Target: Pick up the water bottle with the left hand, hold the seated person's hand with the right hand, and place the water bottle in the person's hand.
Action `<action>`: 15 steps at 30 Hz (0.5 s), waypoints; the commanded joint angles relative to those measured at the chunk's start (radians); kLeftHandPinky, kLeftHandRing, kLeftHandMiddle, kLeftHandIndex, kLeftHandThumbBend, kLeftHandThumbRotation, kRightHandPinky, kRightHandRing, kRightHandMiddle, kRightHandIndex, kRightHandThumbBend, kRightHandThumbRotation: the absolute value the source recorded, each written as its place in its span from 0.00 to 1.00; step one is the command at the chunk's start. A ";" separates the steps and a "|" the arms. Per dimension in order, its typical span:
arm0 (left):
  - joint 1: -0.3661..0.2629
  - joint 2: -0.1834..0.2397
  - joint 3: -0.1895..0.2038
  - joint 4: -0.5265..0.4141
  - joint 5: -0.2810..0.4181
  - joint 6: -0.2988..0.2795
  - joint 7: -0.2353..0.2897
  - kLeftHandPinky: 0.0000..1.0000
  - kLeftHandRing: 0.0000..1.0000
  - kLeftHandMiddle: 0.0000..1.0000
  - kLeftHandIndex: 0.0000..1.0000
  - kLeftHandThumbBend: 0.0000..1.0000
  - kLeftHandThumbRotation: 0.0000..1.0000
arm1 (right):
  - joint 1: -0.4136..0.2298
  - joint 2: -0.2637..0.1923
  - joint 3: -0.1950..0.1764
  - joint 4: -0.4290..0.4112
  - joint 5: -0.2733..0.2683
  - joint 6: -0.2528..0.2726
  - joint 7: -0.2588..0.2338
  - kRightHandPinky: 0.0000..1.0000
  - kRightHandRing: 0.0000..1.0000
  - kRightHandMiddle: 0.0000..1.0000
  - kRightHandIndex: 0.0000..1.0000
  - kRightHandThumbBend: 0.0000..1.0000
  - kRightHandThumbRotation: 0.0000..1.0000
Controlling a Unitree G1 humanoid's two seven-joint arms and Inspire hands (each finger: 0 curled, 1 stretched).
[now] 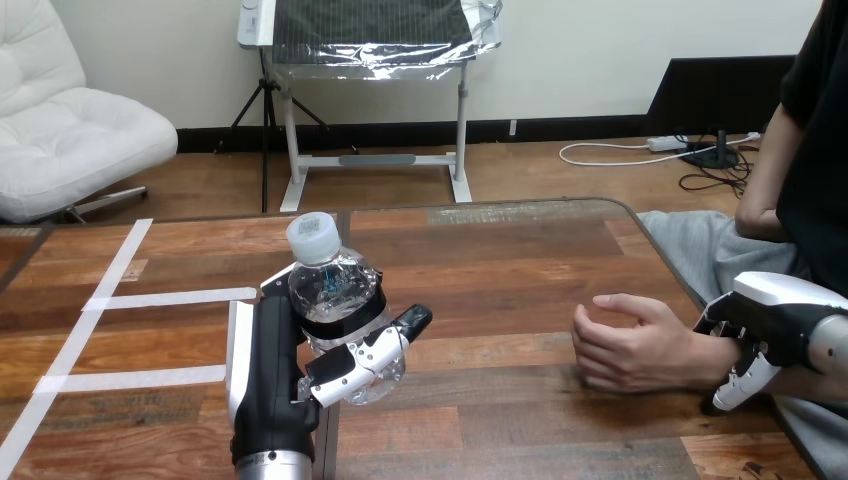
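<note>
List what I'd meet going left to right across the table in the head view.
white tape lines → left hand, curled round the water bottle → person's hand → right hand

Clear water bottle (pixel 335 300), white cap, dark label band, leaning a bit, gripped by the left hand (pixel 262 370) above the counter (pixel 500 260). Person's hand (pixel 630 345) rests loosely curled near the counter's right edge.
</note>
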 commanded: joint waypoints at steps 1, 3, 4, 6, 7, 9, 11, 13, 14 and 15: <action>-0.034 -0.024 0.005 -0.060 0.004 -0.035 0.010 0.33 0.38 0.43 0.44 0.67 0.00 | -0.014 0.067 0.042 0.024 0.001 -0.025 0.012 0.60 0.68 0.75 0.70 0.71 0.00; -0.035 -0.024 0.006 -0.058 0.002 -0.038 0.010 0.33 0.38 0.43 0.44 0.67 0.00 | -0.011 0.071 0.039 0.025 0.003 -0.027 0.001 0.60 0.67 0.74 0.69 0.71 0.00; -0.035 -0.024 0.006 -0.057 0.001 -0.038 0.010 0.33 0.38 0.43 0.44 0.67 0.00 | -0.010 0.072 0.039 0.025 0.004 -0.027 -0.002 0.60 0.67 0.73 0.68 0.71 0.00; -0.035 -0.023 0.006 -0.056 0.001 -0.039 0.010 0.33 0.38 0.43 0.44 0.67 0.00 | -0.011 0.077 0.037 0.030 0.006 -0.021 -0.006 0.60 0.67 0.73 0.67 0.71 0.00; -0.035 -0.023 0.005 -0.056 0.002 -0.039 0.010 0.33 0.38 0.43 0.44 0.67 0.00 | -0.011 0.078 0.037 0.031 0.006 -0.020 -0.007 0.59 0.66 0.73 0.66 0.71 0.00; -0.034 -0.024 0.004 -0.056 0.003 -0.038 0.012 0.33 0.38 0.43 0.43 0.67 0.00 | -0.007 0.083 0.032 0.031 0.011 -0.026 -0.022 0.59 0.66 0.72 0.63 0.70 0.00; -0.033 -0.025 0.004 -0.057 0.004 -0.036 0.013 0.33 0.38 0.43 0.43 0.67 0.00 | -0.005 0.085 0.030 0.029 0.013 -0.026 -0.029 0.59 0.67 0.72 0.61 0.69 0.00; -0.033 -0.026 0.004 -0.057 0.003 -0.036 0.013 0.32 0.38 0.43 0.44 0.67 0.00 | -0.005 0.085 0.030 0.026 0.014 -0.024 -0.030 0.59 0.67 0.72 0.60 0.68 0.00; -0.033 -0.025 0.004 -0.056 0.002 -0.037 0.013 0.32 0.38 0.43 0.44 0.67 0.00 | -0.004 0.086 0.028 0.027 0.016 -0.027 -0.035 0.59 0.67 0.72 0.59 0.68 0.00; -0.034 -0.025 0.005 -0.055 0.002 -0.038 0.013 0.32 0.38 0.43 0.44 0.66 0.00 | -0.004 0.086 0.027 0.028 0.018 -0.031 -0.039 0.58 0.66 0.71 0.58 0.68 0.00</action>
